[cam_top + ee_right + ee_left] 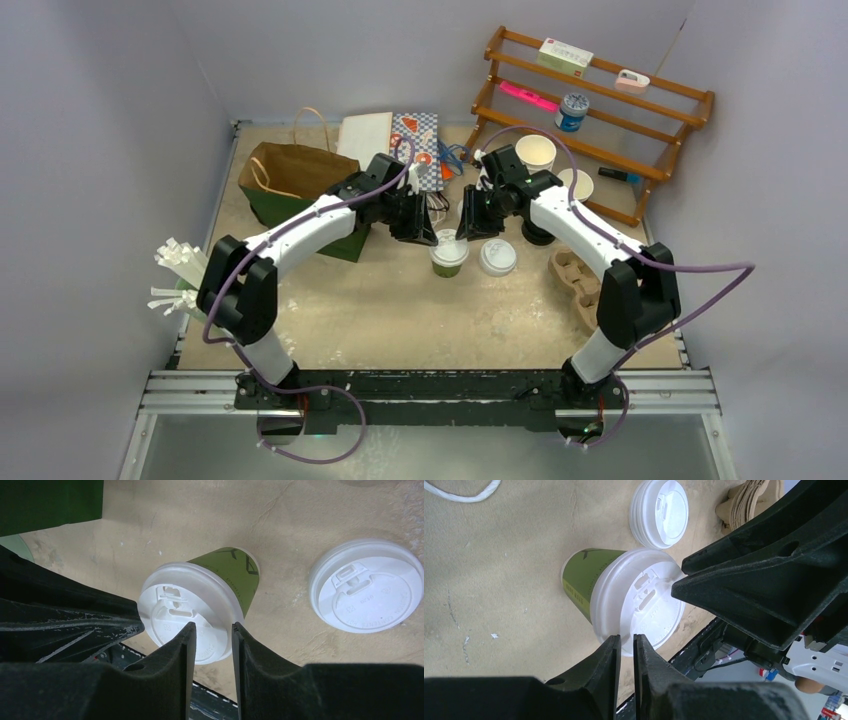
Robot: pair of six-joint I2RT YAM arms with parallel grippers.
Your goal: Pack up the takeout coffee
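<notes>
Dark olive-green paper cup with round white plastic lid (449, 256) stands upright on beige table (400, 320), axis vertical, below 2 grippers, equally near each. Left gripper (626, 641): fingers a thin slit apart; right gripper (212, 630): fingers wider apart; neither clamps anything.

We find the takeout coffee (449, 256) upright near the middle of the table (400, 320). A stack of lids (497, 257) is just beside it on its right, and a cup carrier (577, 277) is farther right. The left gripper (626, 639) hangs over the coffee from the left, the right gripper (214, 626) from the right. Behind and to the left sits a paper bag (300, 178). At the back right stands a rack (590, 110), with paper cups (536, 152) in front of it. A bundle of straws (178, 270) sits at the left edge.
</notes>
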